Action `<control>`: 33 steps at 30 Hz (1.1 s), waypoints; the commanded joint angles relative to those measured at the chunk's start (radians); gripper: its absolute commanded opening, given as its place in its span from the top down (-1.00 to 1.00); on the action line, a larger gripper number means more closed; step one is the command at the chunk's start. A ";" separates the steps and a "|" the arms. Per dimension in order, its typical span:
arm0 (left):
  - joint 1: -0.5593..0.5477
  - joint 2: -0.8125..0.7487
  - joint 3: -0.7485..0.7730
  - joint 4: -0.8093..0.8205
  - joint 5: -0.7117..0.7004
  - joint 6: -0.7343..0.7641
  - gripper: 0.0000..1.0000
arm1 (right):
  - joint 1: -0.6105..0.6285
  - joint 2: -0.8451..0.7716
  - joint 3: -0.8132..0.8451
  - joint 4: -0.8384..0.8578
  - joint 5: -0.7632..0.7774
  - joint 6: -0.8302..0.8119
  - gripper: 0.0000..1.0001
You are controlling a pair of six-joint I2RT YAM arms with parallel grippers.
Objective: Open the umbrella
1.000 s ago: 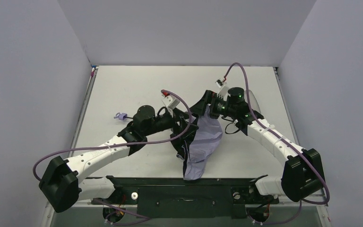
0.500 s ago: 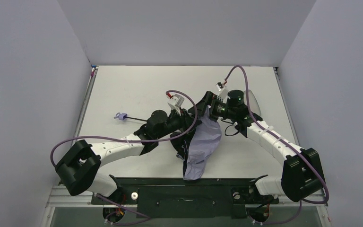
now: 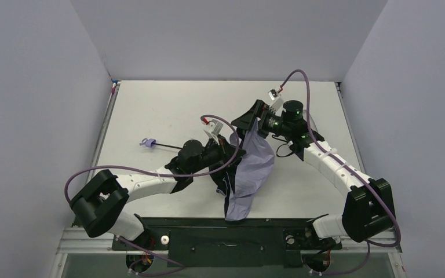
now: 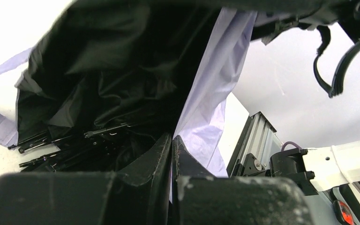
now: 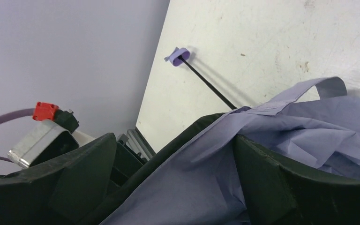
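Note:
The umbrella (image 3: 254, 168) lies half collapsed mid-table, pale lavender outside and black underneath. Its thin black shaft (image 3: 168, 145) runs left to the small lavender handle (image 3: 147, 142). My left gripper (image 3: 236, 152) is at the canopy's left edge. In the left wrist view its jaws (image 4: 172, 138) are shut where the lavender fabric (image 4: 206, 93) meets the black lining (image 4: 108, 79), with the ribs (image 4: 61, 150) just to the left. My right gripper (image 3: 248, 123) is at the canopy's far end. Its fingers (image 5: 175, 137) stand wide open with loose lavender fabric (image 5: 201, 187) draped between them. The right wrist view also shows the handle (image 5: 177, 55).
The canopy's near tip (image 3: 237, 211) reaches the black rail (image 3: 179, 223) along the table's front edge. A pale translucent oblong thing (image 3: 312, 124) sits behind the right wrist. Grey walls close in on the table (image 3: 150, 104) at the left, back and right.
My left arm has reached right into the canopy and its jaws have shut. My right gripper has shifted back and slightly right with the fabric, its fingers spreading a little wider.

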 commanded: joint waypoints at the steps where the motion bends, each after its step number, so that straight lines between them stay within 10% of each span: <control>1: -0.001 -0.008 -0.033 -0.054 0.046 0.020 1.00 | -0.033 0.004 0.110 0.136 -0.031 0.037 -0.79; 7: 0.032 -0.058 -0.052 -0.016 0.051 0.120 0.96 | -0.035 -0.014 0.075 0.141 -0.075 0.041 -0.78; 10: 0.035 -0.114 -0.015 -0.051 0.005 0.215 -0.43 | -0.030 -0.034 0.042 0.134 -0.084 0.041 -0.76; 17: 0.027 -0.051 0.101 0.001 0.045 0.211 -0.73 | 0.003 -0.068 -0.015 0.106 -0.063 0.016 -0.77; 22: 0.010 0.033 0.150 0.011 0.092 0.163 -0.23 | 0.008 -0.068 0.009 0.087 -0.040 0.003 -0.78; 25: 0.020 0.075 0.126 0.025 0.136 0.141 0.87 | 0.006 -0.067 0.030 0.060 -0.044 -0.017 -0.78; 33: 0.033 -0.022 -0.025 -0.230 0.129 0.457 1.00 | -0.086 -0.015 0.290 -0.424 -0.144 -0.319 -0.79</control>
